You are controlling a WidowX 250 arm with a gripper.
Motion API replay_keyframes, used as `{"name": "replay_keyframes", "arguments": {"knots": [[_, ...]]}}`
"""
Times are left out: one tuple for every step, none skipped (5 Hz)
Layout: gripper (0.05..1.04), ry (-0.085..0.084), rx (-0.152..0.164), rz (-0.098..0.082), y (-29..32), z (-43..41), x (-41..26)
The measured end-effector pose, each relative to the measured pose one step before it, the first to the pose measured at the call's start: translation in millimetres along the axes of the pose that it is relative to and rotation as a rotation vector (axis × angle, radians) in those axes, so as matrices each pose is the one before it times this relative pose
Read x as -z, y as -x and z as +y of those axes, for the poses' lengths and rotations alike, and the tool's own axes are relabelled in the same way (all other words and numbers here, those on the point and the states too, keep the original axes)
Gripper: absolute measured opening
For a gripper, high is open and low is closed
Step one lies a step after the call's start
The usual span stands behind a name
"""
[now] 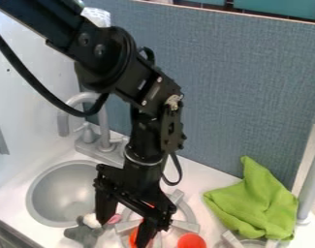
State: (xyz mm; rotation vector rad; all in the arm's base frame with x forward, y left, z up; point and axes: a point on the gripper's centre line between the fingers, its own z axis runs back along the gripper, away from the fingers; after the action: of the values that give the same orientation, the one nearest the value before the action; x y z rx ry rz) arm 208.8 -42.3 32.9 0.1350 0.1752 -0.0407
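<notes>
From here, the black two-finger gripper (124, 232) is hanging at lower centre, its fingers standing wide apart and holding nothing visible. The grey-and-white plush toy (86, 235) is lying ungrasped at lower left, beside the nearer finger; lifting is apparently remaining undone.

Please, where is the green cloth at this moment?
In the camera view, the green cloth lies at the lower right, on the white counter, in front of the blue-grey panel and to the right of the tool.
</notes>
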Motion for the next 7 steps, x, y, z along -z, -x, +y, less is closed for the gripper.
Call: {"name": "replay_keyframes", "arguments": {"knots": [[1.002,-0.004,0.002,0.0179,0.97,-0.27,5.09],[1.002,0.0242,-0.108,-0.0304,-12.2,31.43,6.37],[1.002,-0.0245,-0.0615,-0.0191,-13.27,25.11,9.43],[1.002,-0.0419,-0.0533,-0.0221,-12.75,17.54,18.04],[1.002,-0.0308,-0.0339,-0.0361,-10.75,0.9,22.57],[1.002,0.0354,-0.098,-0.0224,-9.95,9.25,25.34],[1.002,0.0133,-0.0191,0.0316,-11.0,2.11,17.74]]}}
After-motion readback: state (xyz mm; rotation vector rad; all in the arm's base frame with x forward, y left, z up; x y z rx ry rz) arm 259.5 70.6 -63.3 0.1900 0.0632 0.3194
